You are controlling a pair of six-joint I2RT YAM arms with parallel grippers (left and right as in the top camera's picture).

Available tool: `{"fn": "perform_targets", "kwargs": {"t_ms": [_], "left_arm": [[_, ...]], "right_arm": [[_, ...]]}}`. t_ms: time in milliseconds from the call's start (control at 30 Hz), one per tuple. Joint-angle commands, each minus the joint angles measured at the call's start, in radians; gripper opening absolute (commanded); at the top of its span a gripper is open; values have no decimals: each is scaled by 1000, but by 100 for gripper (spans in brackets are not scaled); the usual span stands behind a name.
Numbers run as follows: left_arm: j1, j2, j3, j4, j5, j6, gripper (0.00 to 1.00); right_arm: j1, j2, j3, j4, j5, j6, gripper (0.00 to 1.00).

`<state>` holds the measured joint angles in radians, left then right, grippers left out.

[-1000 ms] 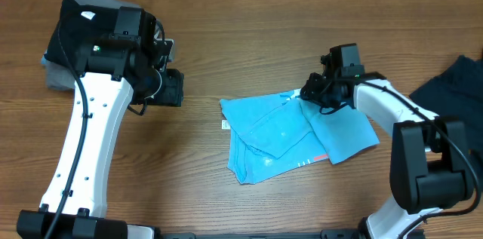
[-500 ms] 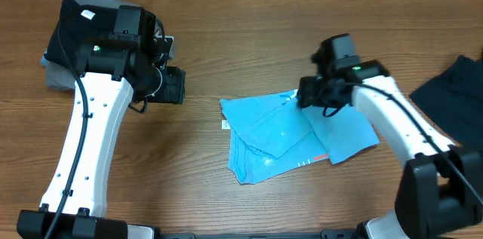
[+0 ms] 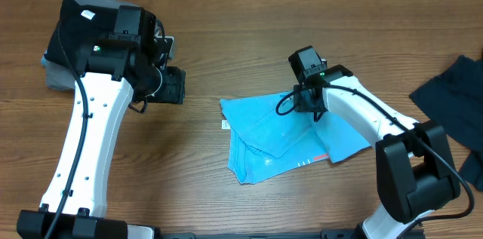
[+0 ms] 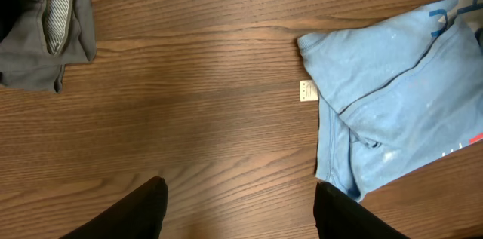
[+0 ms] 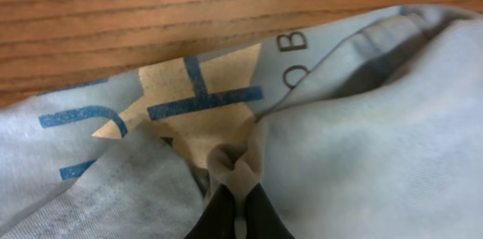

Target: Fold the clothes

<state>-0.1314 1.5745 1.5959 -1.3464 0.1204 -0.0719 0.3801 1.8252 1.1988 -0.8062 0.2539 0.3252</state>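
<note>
At mid-table lies one light blue T-shirt (image 3: 275, 139), long axis roughly left to right; right gripper (image 5: 238, 203) pinches a fold in from its far edge, left gripper (image 4: 238, 207) spread empty; one navy garment (image 3: 451, 92) far right

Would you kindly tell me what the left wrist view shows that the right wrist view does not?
Only the left wrist: the open left gripper, a grey garment at top left, and a small white tag beside the light blue T-shirt. Only the right wrist: the right gripper pinching a fold of that shirt. Both: the shirt lying on the wooden table.
</note>
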Motion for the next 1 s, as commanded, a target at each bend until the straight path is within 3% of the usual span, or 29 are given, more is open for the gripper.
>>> {"fn": "perform_targets", "kwargs": {"t_ms": [0, 233, 267, 300, 333, 367, 400, 467, 500, 600, 767, 967], "left_arm": [[-5, -3, -4, -2, 11, -2, 65], [-5, -3, -4, -2, 11, -3, 64], [-5, -3, -4, -2, 11, -2, 64], [-5, -3, -4, -2, 11, -3, 65], [-5, -3, -4, -2, 11, -3, 65], [-5, -3, -4, -3, 11, -3, 65], [-5, -3, -4, -4, 11, -3, 65], [-5, -3, -4, -8, 11, -2, 65], [-5, -3, -4, -10, 10, -2, 65], [-5, -3, -4, -10, 10, -2, 65], [-5, -3, -4, -9, 11, -2, 66], [-5, -3, -4, 7, 11, -3, 68]], "right_arm": [[-8, -7, 96, -14, 42, 55, 4], [-9, -3, 137, 4, -24, 89, 4], [-9, 0, 137, 10, -40, 95, 9], [-9, 1, 137, 16, -46, 95, 23], [-10, 2, 137, 15, -36, 95, 46], [-11, 2, 137, 10, -10, 94, 54], [-12, 0, 137, 4, 17, 93, 54], [-22, -8, 137, -8, 17, 44, 33], [-24, -13, 138, -20, 6, 26, 32], [-27, -22, 138, -106, -23, 9, 49], [-26, -22, 108, -284, -73, 50, 49], [19, -22, -19, -267, -91, 50, 53]]}}
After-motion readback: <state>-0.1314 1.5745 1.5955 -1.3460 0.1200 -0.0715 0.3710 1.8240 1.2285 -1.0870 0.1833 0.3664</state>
